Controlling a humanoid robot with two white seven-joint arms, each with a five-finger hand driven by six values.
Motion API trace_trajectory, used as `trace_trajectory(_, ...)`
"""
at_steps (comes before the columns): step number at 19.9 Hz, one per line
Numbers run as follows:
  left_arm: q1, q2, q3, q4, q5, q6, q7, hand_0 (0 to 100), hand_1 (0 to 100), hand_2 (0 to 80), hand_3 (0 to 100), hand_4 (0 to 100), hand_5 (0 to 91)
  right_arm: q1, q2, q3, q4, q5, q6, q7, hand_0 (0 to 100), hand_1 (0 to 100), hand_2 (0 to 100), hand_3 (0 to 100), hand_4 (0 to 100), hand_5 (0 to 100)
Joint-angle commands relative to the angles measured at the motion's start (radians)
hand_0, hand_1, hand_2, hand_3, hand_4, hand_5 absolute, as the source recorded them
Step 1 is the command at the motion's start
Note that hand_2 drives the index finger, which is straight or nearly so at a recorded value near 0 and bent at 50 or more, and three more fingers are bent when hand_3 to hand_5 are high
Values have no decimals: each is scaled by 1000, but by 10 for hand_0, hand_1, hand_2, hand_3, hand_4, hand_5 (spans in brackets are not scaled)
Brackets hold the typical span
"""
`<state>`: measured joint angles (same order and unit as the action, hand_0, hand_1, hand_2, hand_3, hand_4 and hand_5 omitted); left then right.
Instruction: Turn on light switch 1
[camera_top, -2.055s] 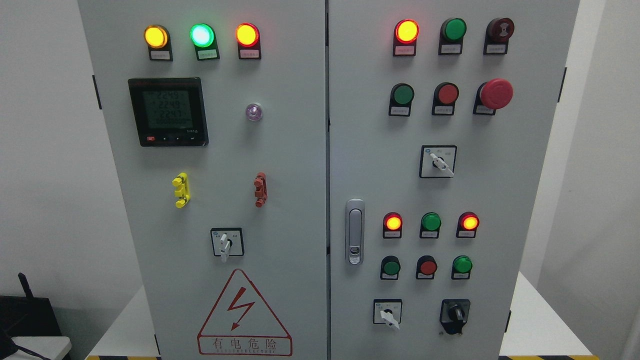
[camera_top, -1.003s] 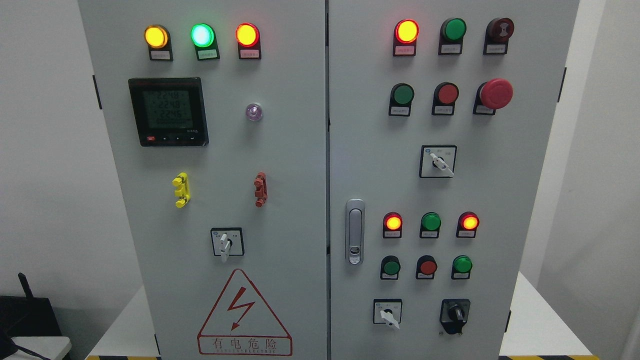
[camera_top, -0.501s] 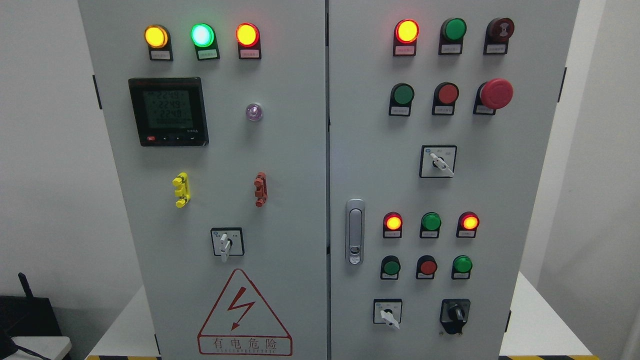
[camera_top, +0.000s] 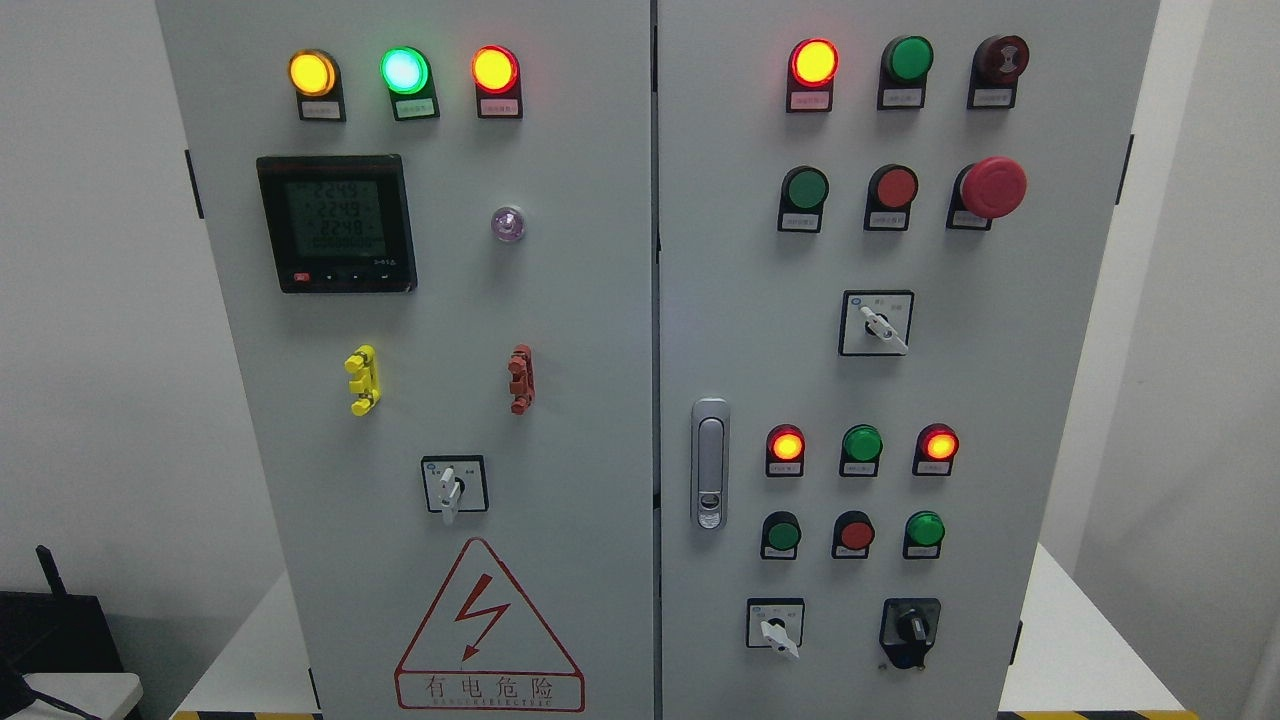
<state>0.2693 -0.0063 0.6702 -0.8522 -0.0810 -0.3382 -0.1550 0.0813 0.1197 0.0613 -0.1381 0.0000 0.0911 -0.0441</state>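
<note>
A grey electrical cabinet (camera_top: 560, 330) with two doors fills the head view. The right door carries a lit red lamp (camera_top: 813, 62), an unlit green lamp (camera_top: 910, 59), a green push button (camera_top: 806, 188), a red push button (camera_top: 895, 187) and a red mushroom stop button (camera_top: 992, 187). Below them is a white rotary selector (camera_top: 877, 323). Lower down are two lit red lamps (camera_top: 786, 445) (camera_top: 939, 443), an unlit green lamp (camera_top: 861, 443), three push buttons (camera_top: 855, 534) and two selectors (camera_top: 774, 628) (camera_top: 909, 628). I cannot tell which control is light switch 1. Neither hand shows.
The left door holds three lit lamps (camera_top: 404, 70), a digital meter (camera_top: 335, 222), yellow (camera_top: 362, 380) and red (camera_top: 520, 379) clips, a rotary selector (camera_top: 453, 486) and a red warning triangle (camera_top: 488, 625). A metal door handle (camera_top: 709, 463) sits on the right door. Dark equipment (camera_top: 60, 630) stands lower left.
</note>
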Motion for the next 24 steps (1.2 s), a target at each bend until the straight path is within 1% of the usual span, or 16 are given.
trace_trajectory(1, -35, -4, 134, -477, 4, -1, -27, 469, 29, 119, 252, 339, 40, 0, 0, 0, 0, -17, -1, 0, 120, 389, 0, 0, 0, 0)
trace_trajectory(2, -44, -3, 134, -522, 7, -1, -32, 472, 28, 127, 255, 345, 42, 0, 0, 0, 0, -18, -1, 0, 120, 389, 0, 0, 0, 0)
trace_trajectory(3, -51, 0, 131, -563, 12, -1, -47, 474, 27, 184, 279, 385, 80, 0, 0, 0, 0, -17, -1, 0, 120, 389, 0, 0, 0, 0)
trace_trajectory(4, -58, 0, 128, -603, 17, -1, -70, 475, 30, 214, 314, 435, 146, 0, 0, 0, 0, -17, -1, 0, 120, 389, 0, 0, 0, 0)
trace_trajectory(5, -71, 0, 124, -640, 18, -1, -87, 472, 34, 223, 320, 446, 164, 0, 0, 0, 0, -18, -1, 0, 120, 389, 0, 0, 0, 0)
trace_trajectory(6, -88, 2, 123, -666, 20, -1, -93, 438, 57, 233, 339, 472, 202, 0, 0, 0, 0, -17, -1, 0, 120, 389, 0, 0, 0, 0)
trace_trajectory(7, -100, 2, 117, -685, 20, -1, -95, 404, 84, 241, 360, 486, 226, 0, 0, 0, 0, -17, -1, 0, 120, 389, 0, 0, 0, 0)
trace_trajectory(8, -107, 2, 106, -700, 20, -1, -95, 393, 92, 247, 365, 490, 236, 0, 0, 0, 0, -17, -1, 0, 120, 389, 0, 0, 0, 0)
trace_trajectory(9, -114, 3, 98, -718, 27, -1, -95, 359, 127, 274, 399, 508, 276, 0, 0, 0, 0, -17, -1, 0, 120, 389, 0, 0, 0, 0)
trace_trajectory(10, -122, 9, 92, -735, 38, -1, -95, 347, 144, 278, 411, 516, 291, 0, 0, 0, 0, -18, -1, 0, 120, 389, 0, 0, 0, 0)
trace_trajectory(12, -140, 20, 71, -777, 64, 2, -95, 315, 188, 314, 452, 539, 362, 0, 0, 0, 0, -17, -1, 0, 120, 389, 0, 0, 0, 0)
trace_trajectory(14, -159, 49, 37, -823, 87, 5, -95, 294, 200, 331, 471, 548, 390, 0, 0, 0, 0, -18, -1, 0, 120, 389, 0, 0, 0, 0)
trace_trajectory(16, -182, 74, -3, -849, 89, 8, -93, 283, 205, 335, 476, 550, 398, 0, 0, 0, 0, -17, -1, 0, 120, 389, 0, 0, 0, 0)
trace_trajectory(19, -249, 74, -69, -874, 89, 30, -93, 267, 211, 340, 479, 552, 422, 0, 0, 0, 0, -17, -1, 0, 120, 389, 0, 0, 0, 0)
trace_trajectory(22, -283, 66, -128, -887, 89, 53, -89, 253, 221, 358, 500, 578, 466, 0, 0, 0, 0, -18, -1, 0, 120, 389, 0, 0, 0, 0)
trace_trajectory(24, -306, 51, -181, -906, 89, 53, -80, 235, 254, 367, 518, 590, 490, 0, 0, 0, 0, -18, -1, 0, 120, 389, 0, 0, 0, 0)
